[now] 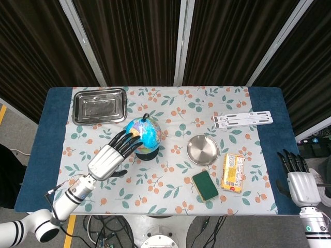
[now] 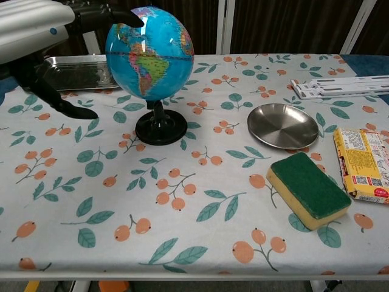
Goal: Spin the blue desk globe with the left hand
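The globe (image 1: 143, 135) stands on its black round foot near the middle of the flowered table (image 1: 170, 201), just in front of the steel tray (image 1: 99, 106) and well left of the small round dish (image 1: 202, 150). Its spin axis runs about upright from the foot up through the ball, as the chest view shows.

The left hand (image 1: 109, 157) lies on the near-left side of the globe, fingers (image 2: 115, 15) spread and reaching toward the ball's upper left flank. In the chest view the dark fingertips sit right at the top-left edge of the sphere, touching it or nearly so; actual contact cannot be told for certain. The hand grasps nothing: fingers are extended and apart, thumb hanging low beside the foot.

So the ball lies ahead and to the right of the fingertips, and any spin would probably call for a sideways brush across its upper surface, around that upright axis, light enough not to tip the stand.

The right hand (image 1: 301, 181) rests far off by the table's right edge, fingers straight and holding nothing, much farther from the globe.
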Robot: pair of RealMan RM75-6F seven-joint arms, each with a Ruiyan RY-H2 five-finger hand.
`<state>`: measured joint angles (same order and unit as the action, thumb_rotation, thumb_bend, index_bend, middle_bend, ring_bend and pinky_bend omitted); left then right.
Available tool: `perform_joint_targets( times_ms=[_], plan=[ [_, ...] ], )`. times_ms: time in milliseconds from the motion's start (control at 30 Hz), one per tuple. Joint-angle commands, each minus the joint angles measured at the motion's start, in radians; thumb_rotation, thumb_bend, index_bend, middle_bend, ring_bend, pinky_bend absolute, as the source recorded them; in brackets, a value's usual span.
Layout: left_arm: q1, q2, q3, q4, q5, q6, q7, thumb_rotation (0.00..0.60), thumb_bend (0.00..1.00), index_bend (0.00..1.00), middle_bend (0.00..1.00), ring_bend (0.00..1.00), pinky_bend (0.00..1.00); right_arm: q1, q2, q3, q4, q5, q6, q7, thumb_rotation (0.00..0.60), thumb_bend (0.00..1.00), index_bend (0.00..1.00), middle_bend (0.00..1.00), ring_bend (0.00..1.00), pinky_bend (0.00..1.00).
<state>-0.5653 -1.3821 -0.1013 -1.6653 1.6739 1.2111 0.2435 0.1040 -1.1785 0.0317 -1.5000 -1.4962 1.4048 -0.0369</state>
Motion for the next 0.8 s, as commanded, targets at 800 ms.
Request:
perform_joint_targets(
  times_ms=[800],
  plan=[
    [-0.017, -0.009, 0.012, 0.007, 0.078, 0.067, -0.014, 0.600, 0.01, 0.09, 0.05, 0.00, 0.03, 0.002, -0.004, 0.001, 0.002, 0.005, -0.007, 0.001, 0.600, 0.29, 0.00, 0.00, 0.00, 0.00]
  ],
)
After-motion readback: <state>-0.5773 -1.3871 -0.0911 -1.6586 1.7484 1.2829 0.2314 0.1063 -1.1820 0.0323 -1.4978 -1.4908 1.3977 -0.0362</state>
